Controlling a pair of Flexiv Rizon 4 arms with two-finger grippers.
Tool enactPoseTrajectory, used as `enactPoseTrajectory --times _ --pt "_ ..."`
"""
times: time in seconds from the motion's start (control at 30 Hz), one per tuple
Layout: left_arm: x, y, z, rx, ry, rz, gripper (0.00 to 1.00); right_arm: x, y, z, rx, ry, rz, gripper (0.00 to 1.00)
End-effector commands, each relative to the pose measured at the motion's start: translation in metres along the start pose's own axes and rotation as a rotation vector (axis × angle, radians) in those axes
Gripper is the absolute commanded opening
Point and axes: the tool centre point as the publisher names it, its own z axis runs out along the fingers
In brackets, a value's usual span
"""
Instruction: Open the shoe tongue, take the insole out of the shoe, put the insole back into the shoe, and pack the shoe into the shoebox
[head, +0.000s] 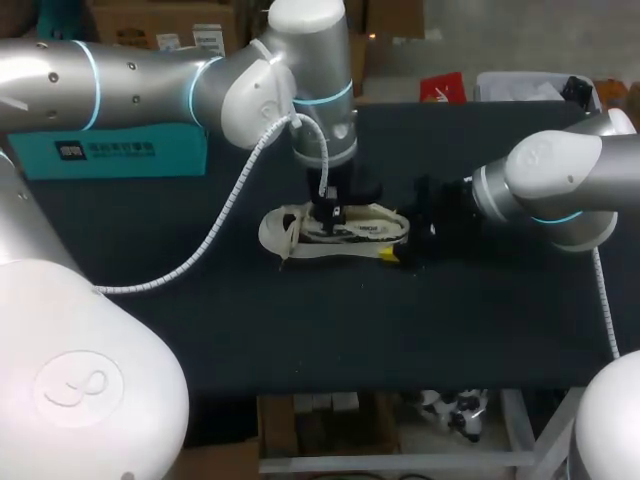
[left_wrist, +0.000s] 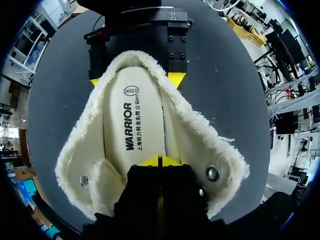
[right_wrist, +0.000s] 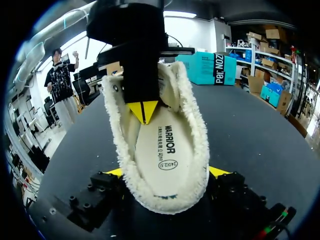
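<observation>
A cream fleece-lined shoe (head: 370, 228) lies on its sole in the middle of the black table, spread wide open. Its pale printed insole (left_wrist: 132, 125) lies flat inside. My left gripper (head: 325, 210) comes straight down into the shoe. Its yellow tips (left_wrist: 159, 161) are shut together and rest on the insole (right_wrist: 160, 145), at the end with the eyelets. My right gripper (right_wrist: 167, 172) stands wide around the shoe's other end, with a yellow tip against the fleece (right_wrist: 195, 150) on each side. The teal shoebox (head: 110, 150) sits at the back left.
The left arm's white coiled cable (head: 220, 230) hangs over the table left of the shoe. Bare black tabletop (head: 350, 330) spreads in front of the shoe. A red item (head: 440, 88) lies at the far right edge.
</observation>
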Motion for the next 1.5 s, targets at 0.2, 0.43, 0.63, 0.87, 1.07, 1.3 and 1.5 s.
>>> enactPoseTrajectory --times 0.2,0.43,0.63,0.87,1.07,1.3,1.5 --pt "0.014 0.000 0.018 -0.022 0.006 0.007 0.00 -0.002 -0.006 0.004 -0.001 0.002 0.000 0.00" --pt "0.010 0.003 0.034 -0.038 -0.053 -0.032 0.00 -0.002 -0.006 0.004 -0.001 0.002 0.000 0.00" --pt "0.010 0.004 0.038 -0.029 -0.050 -0.026 0.00 -0.002 -0.006 0.004 -0.001 0.002 0.000 0.00" --pt "0.014 0.003 0.037 -0.028 -0.061 -0.006 0.13 -0.002 -0.006 0.004 -0.001 0.002 0.000 0.00" --pt "0.014 0.002 0.044 -0.038 -0.092 -0.011 0.24 -0.002 -0.006 0.004 -0.001 0.002 0.000 0.00" --pt "0.004 0.004 0.055 -0.043 -0.124 -0.022 0.25 -0.002 -0.006 0.004 -0.001 0.002 0.000 0.00" --pt "-0.010 0.007 0.072 -0.050 -0.144 -0.027 0.28 -0.002 -0.006 0.004 -0.001 0.002 0.000 0.00"
